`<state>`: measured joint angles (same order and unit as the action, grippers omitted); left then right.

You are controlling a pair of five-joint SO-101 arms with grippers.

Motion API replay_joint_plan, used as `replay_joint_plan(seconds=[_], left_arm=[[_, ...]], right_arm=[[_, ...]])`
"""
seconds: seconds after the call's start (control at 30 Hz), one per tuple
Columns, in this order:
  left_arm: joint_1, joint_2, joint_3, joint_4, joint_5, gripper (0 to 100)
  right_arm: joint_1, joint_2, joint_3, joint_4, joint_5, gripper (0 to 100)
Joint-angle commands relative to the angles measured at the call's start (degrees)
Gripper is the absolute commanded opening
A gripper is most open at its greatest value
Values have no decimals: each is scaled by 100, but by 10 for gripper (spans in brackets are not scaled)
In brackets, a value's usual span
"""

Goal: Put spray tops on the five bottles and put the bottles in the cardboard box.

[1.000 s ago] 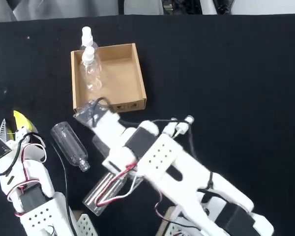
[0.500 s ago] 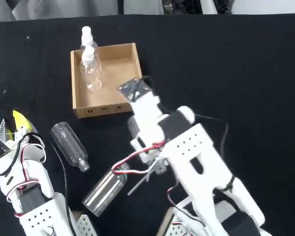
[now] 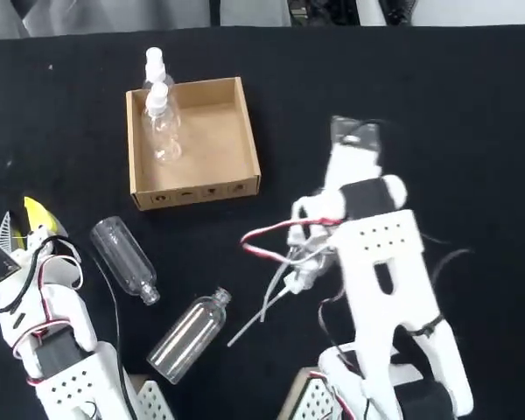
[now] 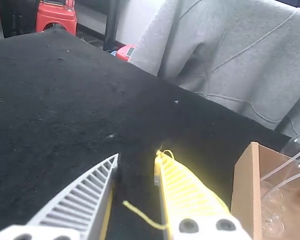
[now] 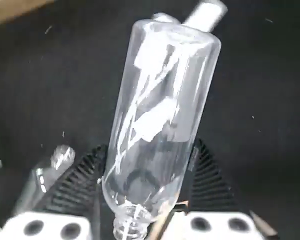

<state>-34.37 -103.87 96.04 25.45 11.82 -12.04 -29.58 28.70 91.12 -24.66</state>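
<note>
My right gripper (image 5: 145, 190) is shut on a clear capless bottle (image 5: 160, 120), gripping it near the neck end. From above, this gripper (image 3: 353, 133) sits to the right of the cardboard box (image 3: 195, 191). A capped bottle (image 3: 162, 122) lies in the box, and a second capped one (image 3: 156, 64) is at its back left corner. Two capless bottles (image 3: 122, 258) (image 3: 185, 334) lie in front of the box. Loose spray tops (image 3: 302, 267) with tubes lie beside the right arm. My left gripper (image 3: 22, 223) is open at the left edge, with nothing in it (image 4: 135, 165).
The black cloth stretches bare to the right of the box and behind it. In the left wrist view the box wall (image 4: 245, 185) and a bottle (image 4: 290, 170) lie just past the fingers. Grey fabric (image 4: 230, 55) hangs beyond the table's far edge.
The right arm has swung from in front of the box across to the right. The capless bottle it was covering now lies in plain sight. The left arm has not moved.
</note>
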Motion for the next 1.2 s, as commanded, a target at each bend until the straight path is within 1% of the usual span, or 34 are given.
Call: replay_joint_plan(seconds=[0.0,0.2,0.6,0.8,0.93,1.17], left_arm=[[4,-35,136,-132,-9,109],[4,-35,136,-132,-9,109],[4,-35,136,-132,-9,109],[4,-35,136,-132,-9,109],[4,-35,136,-132,-9,109],[4,-35,136,-132,-9,109]], right_arm=[[607,-356,-347,35,-440,78],[1459,-356,-251,9,-589,78],[2752,-356,382,-88,-607,78],[3209,-356,840,-765,-1116,78],[3358,-356,1095,-1213,-1486,78],[3710,-321,1191,-1565,-2259,78]])
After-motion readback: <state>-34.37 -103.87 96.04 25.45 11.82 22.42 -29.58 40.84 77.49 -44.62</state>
